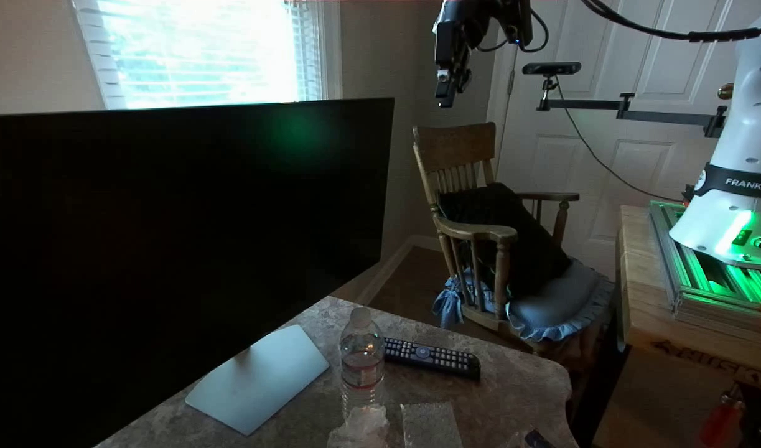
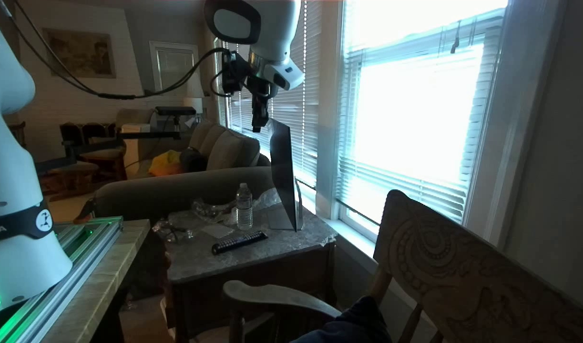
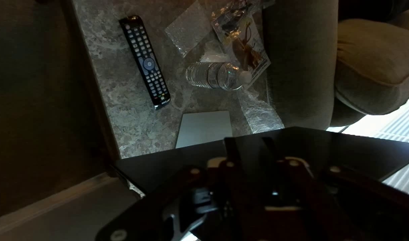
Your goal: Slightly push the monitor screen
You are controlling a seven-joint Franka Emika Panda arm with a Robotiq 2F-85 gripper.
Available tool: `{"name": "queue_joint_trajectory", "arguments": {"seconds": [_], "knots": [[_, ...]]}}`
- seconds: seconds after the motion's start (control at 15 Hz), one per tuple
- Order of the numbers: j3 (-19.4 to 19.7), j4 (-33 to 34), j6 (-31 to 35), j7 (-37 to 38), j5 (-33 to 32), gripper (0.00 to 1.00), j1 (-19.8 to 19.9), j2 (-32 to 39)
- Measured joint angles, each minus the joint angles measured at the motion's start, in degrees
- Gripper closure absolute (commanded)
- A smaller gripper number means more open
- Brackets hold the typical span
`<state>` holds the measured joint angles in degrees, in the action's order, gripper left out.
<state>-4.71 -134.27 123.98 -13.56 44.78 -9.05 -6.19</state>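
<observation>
The monitor screen (image 1: 187, 236) is a very large black panel with a faint green reflection, standing upright on the table. It shows nearly edge-on in an exterior view (image 2: 282, 176) and as a dark slab behind the fingers in the wrist view (image 3: 351, 150). My gripper (image 1: 453, 93) points down, at about the height of the screen's top edge. In an exterior view the gripper (image 2: 258, 127) is just beside the screen's top corner; I cannot tell whether they touch. In the wrist view the gripper's fingers (image 3: 248, 140) stand apart with nothing held between them.
A flat grey-blue plate (image 1: 262, 379) lies at the screen's foot. A water bottle (image 1: 361, 361), a black remote control (image 1: 433, 356) and clear plastic wrapping (image 2: 210, 209) are on the stone-patterned table (image 2: 191, 267). A wooden chair (image 1: 455, 149), a sofa (image 2: 186, 186) and a window (image 2: 415, 119) stand around.
</observation>
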Motion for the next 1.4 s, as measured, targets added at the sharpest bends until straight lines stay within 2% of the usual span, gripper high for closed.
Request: {"name": "queue_joint_trajectory", "arguments": {"seconds": [0.8,1.4], "knots": [[-0.3,3.5,3.8,-1.6,4.7,1.00,0.0,3.6],[-0.6,7.6,5.8,-1.6,4.7,1.00,0.1,9.4]]}}
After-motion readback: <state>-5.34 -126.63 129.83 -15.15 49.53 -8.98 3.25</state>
